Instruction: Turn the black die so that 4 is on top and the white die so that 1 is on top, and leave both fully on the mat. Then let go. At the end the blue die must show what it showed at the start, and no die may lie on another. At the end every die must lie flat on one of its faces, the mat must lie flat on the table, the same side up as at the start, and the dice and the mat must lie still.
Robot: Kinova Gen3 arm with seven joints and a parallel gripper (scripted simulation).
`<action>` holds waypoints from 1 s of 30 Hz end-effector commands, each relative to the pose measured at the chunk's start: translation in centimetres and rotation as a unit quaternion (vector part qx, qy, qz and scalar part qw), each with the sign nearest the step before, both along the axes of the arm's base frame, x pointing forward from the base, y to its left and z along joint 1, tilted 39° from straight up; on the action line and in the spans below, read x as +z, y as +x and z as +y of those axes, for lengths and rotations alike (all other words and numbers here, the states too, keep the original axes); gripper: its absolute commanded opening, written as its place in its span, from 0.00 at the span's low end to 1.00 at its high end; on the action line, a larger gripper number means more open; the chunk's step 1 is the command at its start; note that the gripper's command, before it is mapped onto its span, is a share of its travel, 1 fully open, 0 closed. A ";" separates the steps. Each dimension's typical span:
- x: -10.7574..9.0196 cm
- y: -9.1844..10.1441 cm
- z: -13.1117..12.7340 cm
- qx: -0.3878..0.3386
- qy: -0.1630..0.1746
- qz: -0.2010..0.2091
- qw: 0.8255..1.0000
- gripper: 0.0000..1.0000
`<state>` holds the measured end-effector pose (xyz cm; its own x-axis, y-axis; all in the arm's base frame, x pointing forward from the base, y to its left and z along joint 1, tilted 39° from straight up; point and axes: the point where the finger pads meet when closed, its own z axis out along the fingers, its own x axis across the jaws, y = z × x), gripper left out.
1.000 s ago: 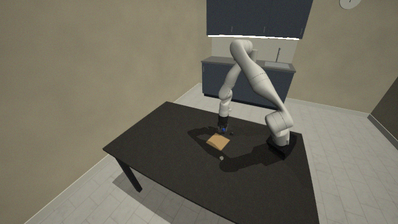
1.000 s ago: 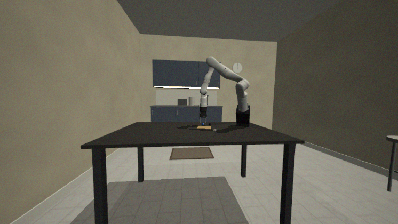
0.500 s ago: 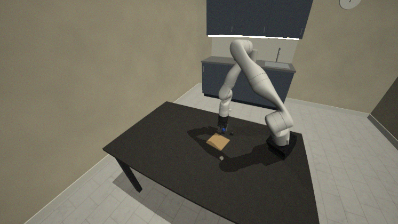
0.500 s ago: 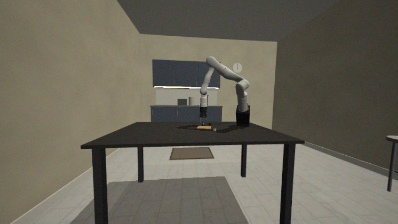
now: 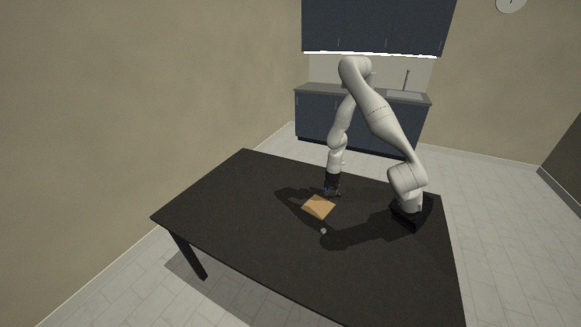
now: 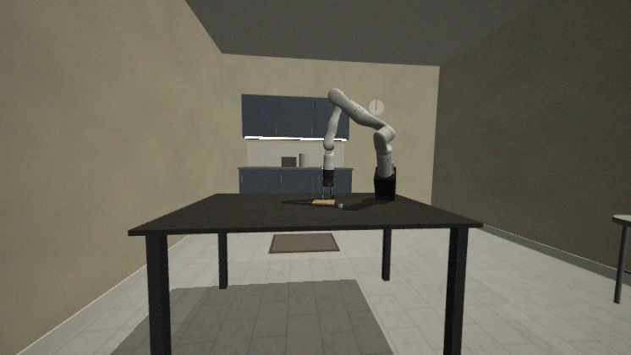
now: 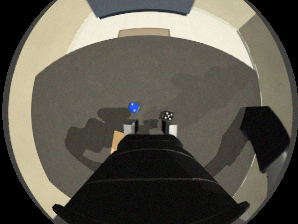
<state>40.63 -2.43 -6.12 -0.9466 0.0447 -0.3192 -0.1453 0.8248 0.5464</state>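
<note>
Claw (image 5: 332, 192) (image 6: 327, 195) (image 7: 150, 124) gapes released above the table, near a blue cube-shaped die (image 6: 321, 197) (image 7: 134, 107) with pale pips

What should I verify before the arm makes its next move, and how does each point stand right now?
1. Pincer open: ok.
2. Black die centred between the fingers: not ok, it sits by one finger in the wrist view.
3. Blue die out of the pincer's way: cannot tell; it lies close to the other finger.
4. Mat flat on the table: ok.
5. White die on the mat: not ok, it is beside it on the table.
6. White die showing 1 on top: cannot tell, too small.
</note>
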 end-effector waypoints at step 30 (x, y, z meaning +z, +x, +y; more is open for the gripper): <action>-0.6 -4.0 0.9 0.000 0.002 0.005 1.000 1.00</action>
